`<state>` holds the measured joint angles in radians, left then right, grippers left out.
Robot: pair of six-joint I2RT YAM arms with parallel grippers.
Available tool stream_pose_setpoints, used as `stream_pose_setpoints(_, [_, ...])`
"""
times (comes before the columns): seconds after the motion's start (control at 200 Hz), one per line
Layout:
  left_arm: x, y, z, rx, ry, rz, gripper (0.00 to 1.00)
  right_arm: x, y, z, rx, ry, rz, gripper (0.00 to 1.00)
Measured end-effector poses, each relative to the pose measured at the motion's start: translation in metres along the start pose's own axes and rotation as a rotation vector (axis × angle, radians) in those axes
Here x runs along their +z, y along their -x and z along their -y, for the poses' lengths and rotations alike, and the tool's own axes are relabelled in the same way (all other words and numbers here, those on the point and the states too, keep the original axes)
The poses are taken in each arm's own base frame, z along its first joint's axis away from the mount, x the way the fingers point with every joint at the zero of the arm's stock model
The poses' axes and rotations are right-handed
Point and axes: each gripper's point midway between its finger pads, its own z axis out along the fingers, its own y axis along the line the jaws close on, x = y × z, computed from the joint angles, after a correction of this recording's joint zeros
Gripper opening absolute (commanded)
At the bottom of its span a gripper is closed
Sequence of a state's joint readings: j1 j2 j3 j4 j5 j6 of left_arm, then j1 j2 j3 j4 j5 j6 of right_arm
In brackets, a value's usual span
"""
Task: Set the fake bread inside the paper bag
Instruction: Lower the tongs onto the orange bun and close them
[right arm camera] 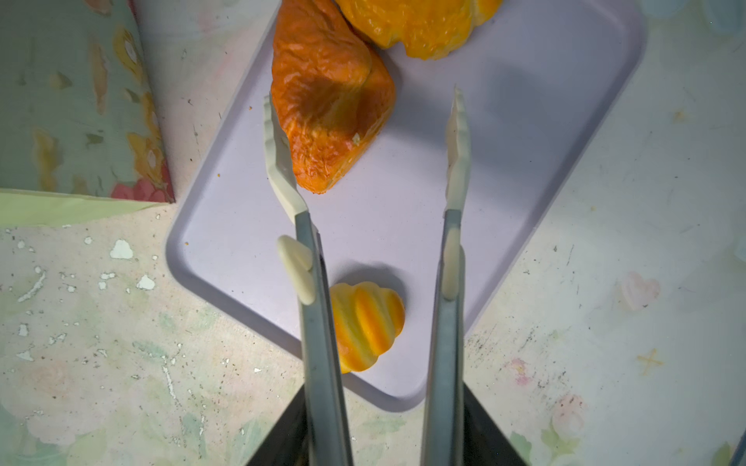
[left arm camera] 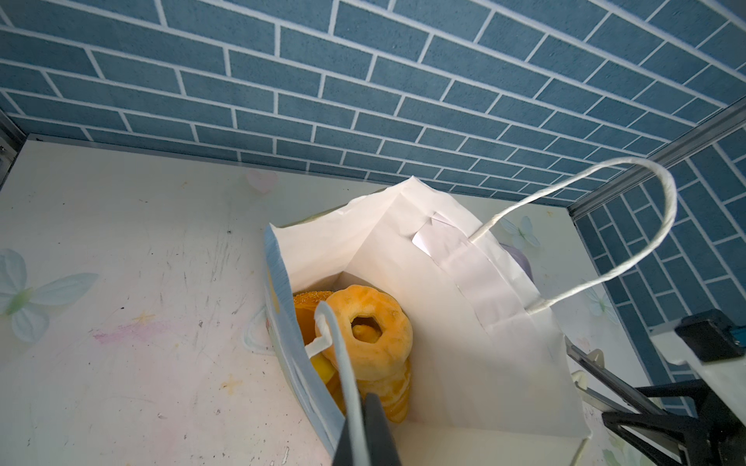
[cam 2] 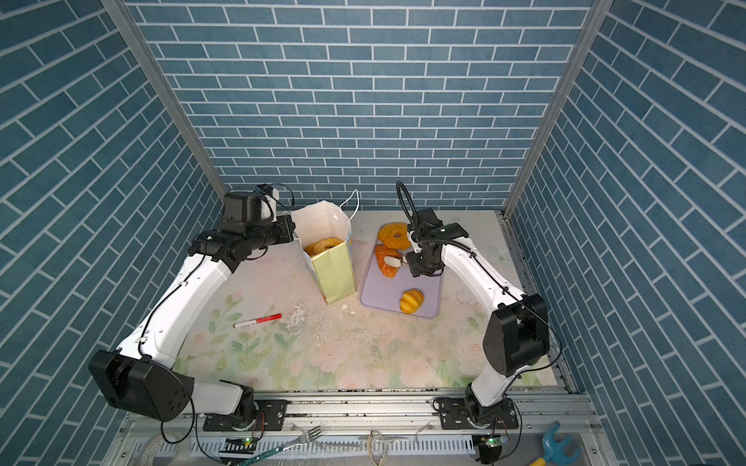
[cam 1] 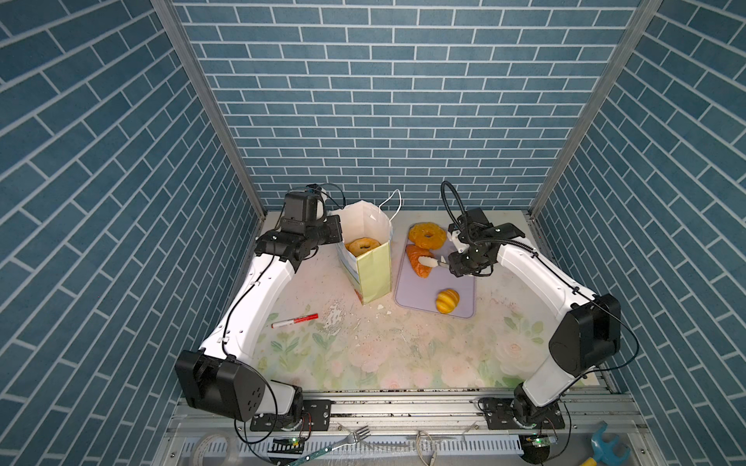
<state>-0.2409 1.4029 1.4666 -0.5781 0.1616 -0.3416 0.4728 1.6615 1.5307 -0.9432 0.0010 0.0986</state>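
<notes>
The paper bag (cam 1: 373, 274) (cam 2: 337, 274) stands upright and open at the middle back. A ring doughnut (left arm camera: 371, 331) lies inside on top of other fake bread. My left gripper (left arm camera: 359, 427) is shut on the bag's near cord handle (left arm camera: 343, 363), at the bag's left rim (cam 1: 334, 234). On the lilac tray (cam 1: 424, 290) (right arm camera: 504, 141) lie another doughnut (cam 1: 427, 236), a brownish-red croissant (right arm camera: 327, 105) and a ridged roll (right arm camera: 369, 322). My right gripper (right arm camera: 362, 97) (cam 1: 430, 262) is open over the tray. The croissant's end sits below its white tips.
A red marker (cam 1: 294, 320) lies on the flowered table left of the bag, with white flakes (cam 1: 335, 318) scattered near it. A fork (cam 1: 351, 437) and a blue toy wrench (cam 1: 605, 448) rest on the front rail. Brick-patterned walls close three sides.
</notes>
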Motion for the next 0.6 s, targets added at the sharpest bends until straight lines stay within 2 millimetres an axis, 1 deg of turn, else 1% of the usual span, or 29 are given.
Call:
stream_pose_setpoints(0.115, [0.000, 0.000, 0.000, 0.000, 0.000, 0.000, 0.00, -0.006, 0.008, -0.011, -0.022, 0.010, 0.026, 0.52])
stream_pose_setpoints(0.22, [0.000, 0.000, 0.000, 0.000, 0.000, 0.000, 0.00, -0.003, 0.012, -0.019, -0.032, 0.018, 0.027, 0.53])
stream_pose_setpoints(0.29, [0.000, 0.000, 0.000, 0.000, 0.000, 0.000, 0.00, 0.005, 0.013, -0.022, -0.032, 0.016, 0.013, 0.53])
stream_pose_setpoints(0.455, [0.000, 0.000, 0.000, 0.000, 0.000, 0.000, 0.00, 0.030, 0.010, -0.021, -0.001, -0.005, -0.038, 0.53])
stream_pose_setpoints(0.6, [0.000, 0.000, 0.000, 0.000, 0.000, 0.000, 0.00, 0.047, 0.009, -0.022, 0.005, -0.007, -0.062, 0.52])
